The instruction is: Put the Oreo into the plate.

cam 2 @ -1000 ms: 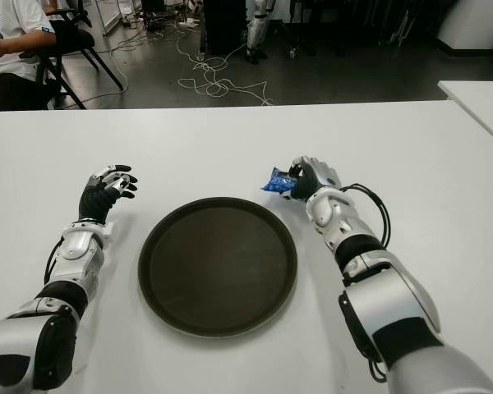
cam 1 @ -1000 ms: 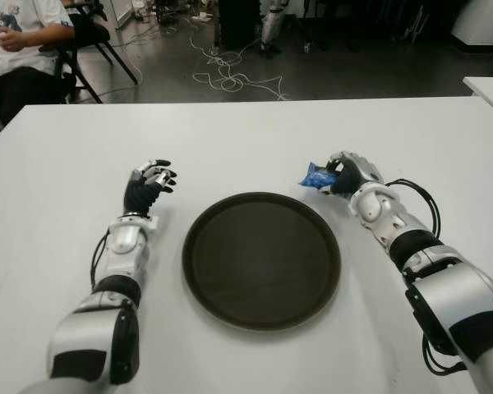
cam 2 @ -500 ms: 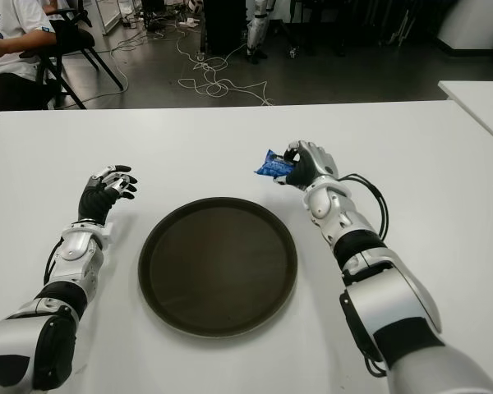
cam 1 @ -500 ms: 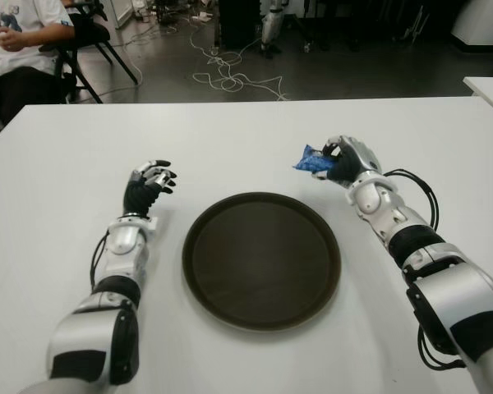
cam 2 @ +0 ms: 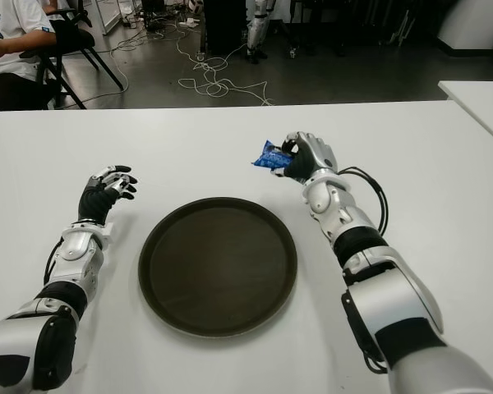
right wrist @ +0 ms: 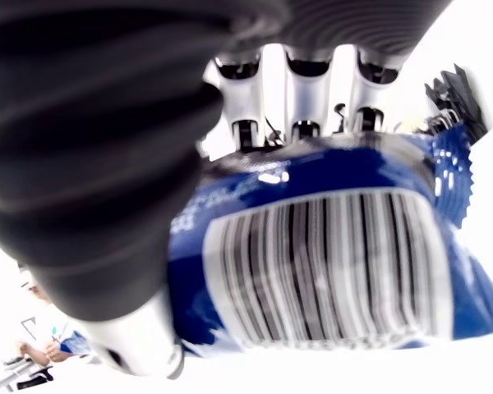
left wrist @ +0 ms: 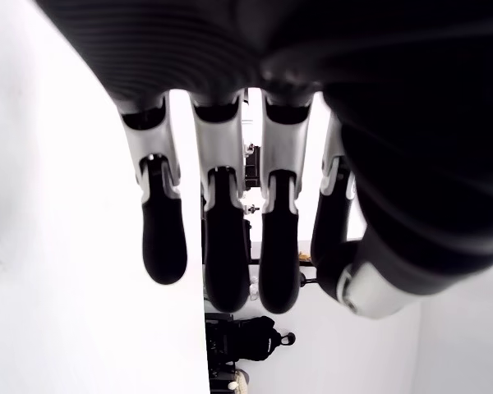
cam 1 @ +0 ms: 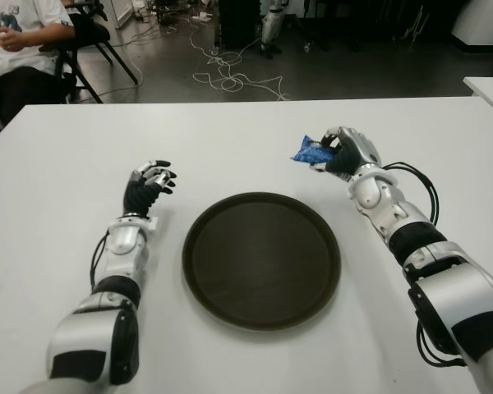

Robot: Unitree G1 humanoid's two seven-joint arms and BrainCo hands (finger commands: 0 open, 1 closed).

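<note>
A small blue Oreo packet (cam 1: 309,153) is held in my right hand (cam 1: 342,154), lifted off the white table (cam 1: 246,139) behind the plate's far right rim. In the right wrist view the packet (right wrist: 329,246) fills the palm, barcode showing, with the fingers (right wrist: 300,98) curled over it. The round dark plate (cam 1: 261,259) lies on the table between my arms with nothing in it. My left hand (cam 1: 149,182) shows to the left of the plate with its fingers (left wrist: 218,238) loosely extended and holding nothing.
A person sits on a chair (cam 1: 82,41) beyond the table's far left corner. Cables (cam 1: 230,78) lie on the floor behind the table. Another white table edge (cam 1: 489,86) shows at the far right.
My right hand has lifted the Oreo packet off the table and carried it slightly up and away. The left hand has stayed in place.
</note>
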